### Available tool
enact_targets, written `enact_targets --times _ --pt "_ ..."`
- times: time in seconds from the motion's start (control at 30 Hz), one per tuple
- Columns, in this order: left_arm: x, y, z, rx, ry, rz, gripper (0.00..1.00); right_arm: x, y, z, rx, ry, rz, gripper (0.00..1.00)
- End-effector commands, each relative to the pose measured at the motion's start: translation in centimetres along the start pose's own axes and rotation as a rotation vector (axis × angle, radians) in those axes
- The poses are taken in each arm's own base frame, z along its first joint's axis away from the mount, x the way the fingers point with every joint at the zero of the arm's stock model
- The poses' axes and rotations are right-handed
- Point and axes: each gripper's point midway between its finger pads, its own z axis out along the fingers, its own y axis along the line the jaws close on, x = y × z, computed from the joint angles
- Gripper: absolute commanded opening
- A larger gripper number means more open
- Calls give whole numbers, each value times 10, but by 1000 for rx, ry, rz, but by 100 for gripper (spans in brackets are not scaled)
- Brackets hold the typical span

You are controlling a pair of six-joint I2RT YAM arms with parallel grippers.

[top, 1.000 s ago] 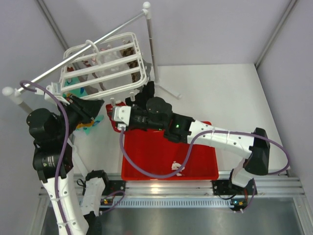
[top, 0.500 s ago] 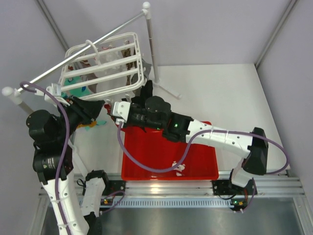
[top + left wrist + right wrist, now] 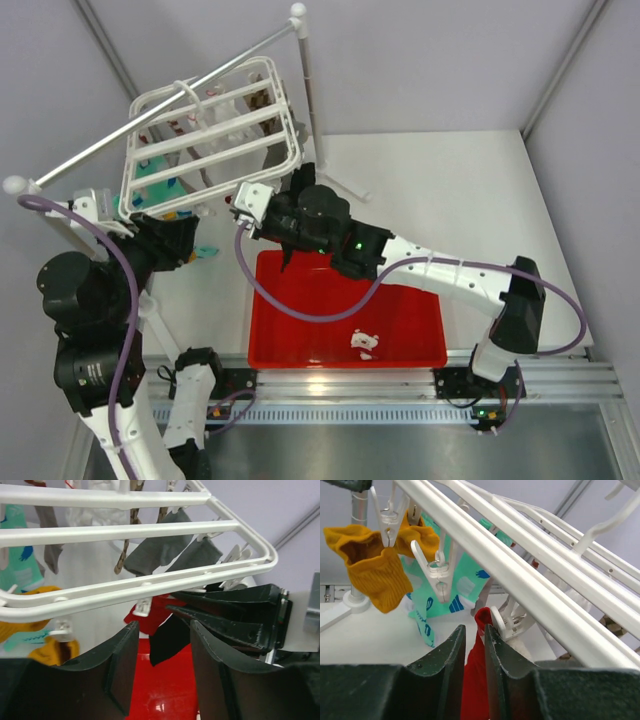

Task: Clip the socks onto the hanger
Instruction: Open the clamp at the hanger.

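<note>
The white slatted hanger (image 3: 210, 130) hangs at the back left; its rails also cross the left wrist view (image 3: 150, 530) and the right wrist view (image 3: 520, 575). My right gripper (image 3: 235, 208) is part open at a dark red sock (image 3: 476, 680), whose top edge is at a white clip (image 3: 507, 622) under the frame's near edge. From the left wrist view the red sock (image 3: 150, 615) hangs by the right gripper's fingers (image 3: 225, 612). A black sock tip (image 3: 170, 637) hangs below them; what holds it is hidden. My left gripper (image 3: 162, 625) is open and empty, just left of them (image 3: 198, 240).
Dark grey socks (image 3: 155, 555), teal patterned socks (image 3: 455, 590) and orange-yellow socks (image 3: 370, 575) hang clipped on the frame. A red tray (image 3: 400, 330) lies below with a small white item (image 3: 364, 342). A metal rail (image 3: 170, 110) and its pole (image 3: 310, 90) stand behind.
My right gripper has moved from over the tray toward the hanger's near edge with the red sock. My left arm has drawn back to the left. The hanger has tilted.
</note>
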Motion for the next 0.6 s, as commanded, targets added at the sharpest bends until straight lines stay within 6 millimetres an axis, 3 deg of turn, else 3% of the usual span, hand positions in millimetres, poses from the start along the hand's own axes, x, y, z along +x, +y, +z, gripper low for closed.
enact_targets --times 0.0,0.17,0.33,0.57 --pt "2 23 0 -105 18 79 50 -23 -29 -5 77 -55 21 22" --pt "17 15 15 16 73 110 48 -17 -32 -10 73 -46 22 23" --pt "7 2 21 115 4 177 46 -18 -26 -12 28 -55 23 24" --pt "8 7 44 151 7 151 43 -27 -18 -16 -40 -89 41 27"
